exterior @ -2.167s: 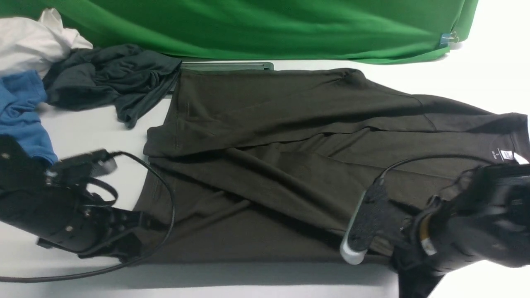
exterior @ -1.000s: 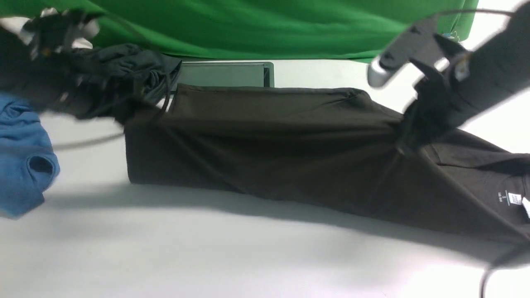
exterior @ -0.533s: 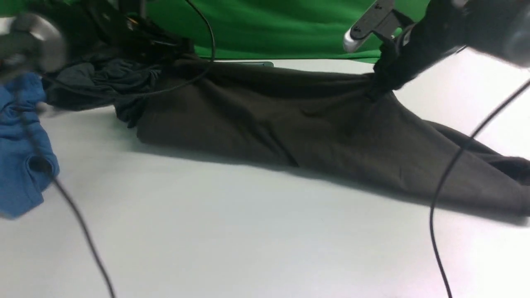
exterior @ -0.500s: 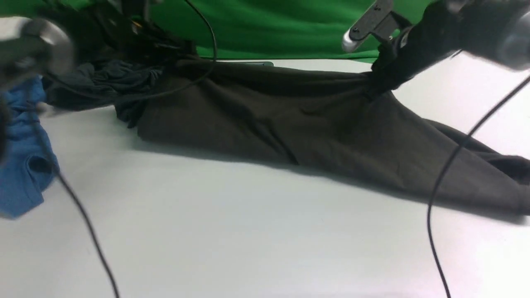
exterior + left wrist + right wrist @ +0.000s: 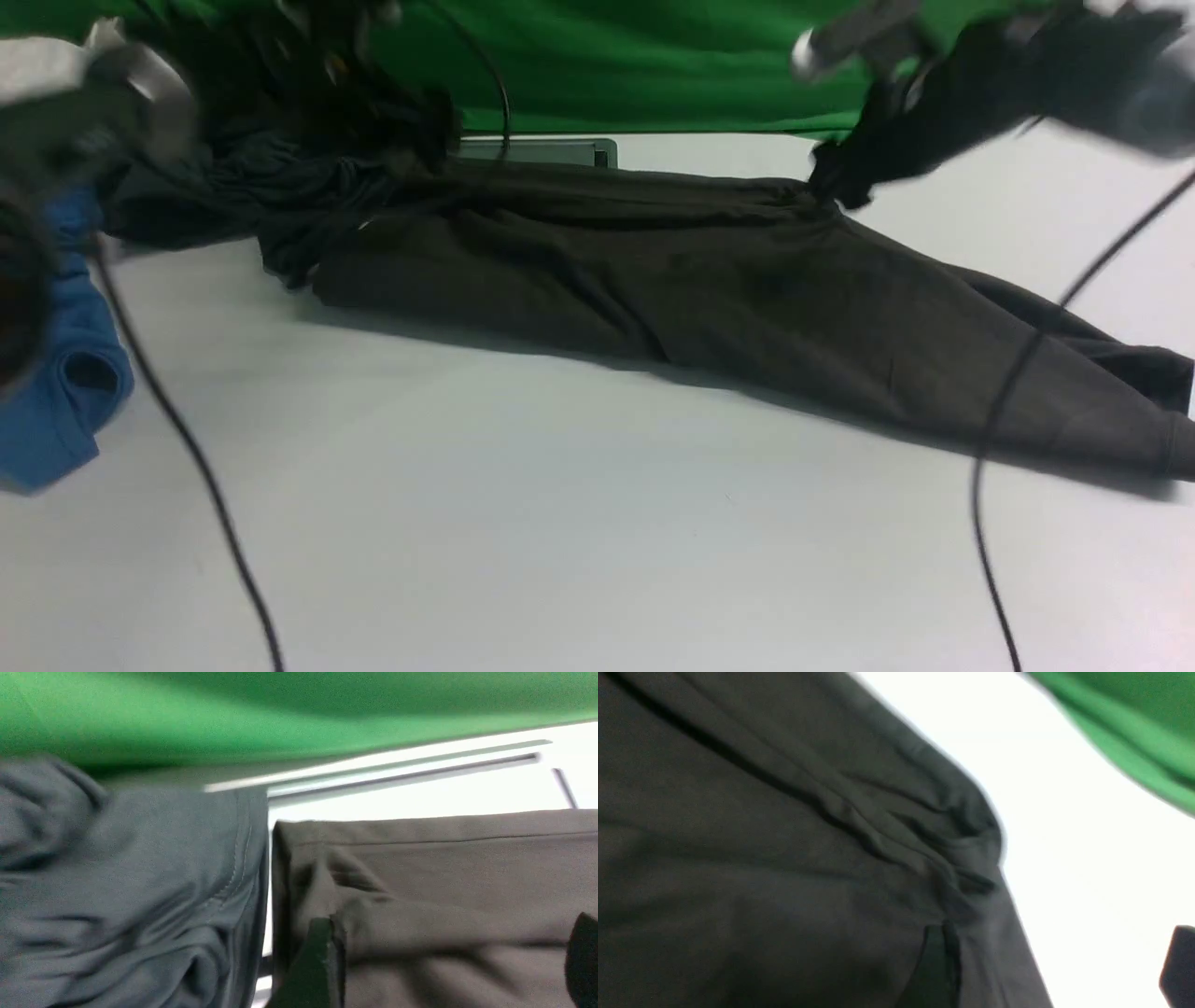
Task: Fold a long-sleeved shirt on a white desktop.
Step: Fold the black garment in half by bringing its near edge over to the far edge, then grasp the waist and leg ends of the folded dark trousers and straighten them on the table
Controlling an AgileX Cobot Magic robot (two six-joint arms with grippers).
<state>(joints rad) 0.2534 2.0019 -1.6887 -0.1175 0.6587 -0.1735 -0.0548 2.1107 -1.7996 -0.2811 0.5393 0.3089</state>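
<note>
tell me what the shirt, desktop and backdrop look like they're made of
The shirt looks like soft matte knit, likely cotton jersey: it lies in limp folds, and the left wrist view shows a stitched hem. The desktop looks hard and smooth, probably white laminate: it has a faint sheen and soft shadows. The backdrop is matte green cloth hanging in broad folds; the weave is unclear.

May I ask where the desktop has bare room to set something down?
The near half of the white desktop, in front of the long-sleeved shirt, is bare apart from two black cables. A smaller patch lies far right, between shirt and green backdrop. The far left is crowded: blue shirt and grey garment.
</note>
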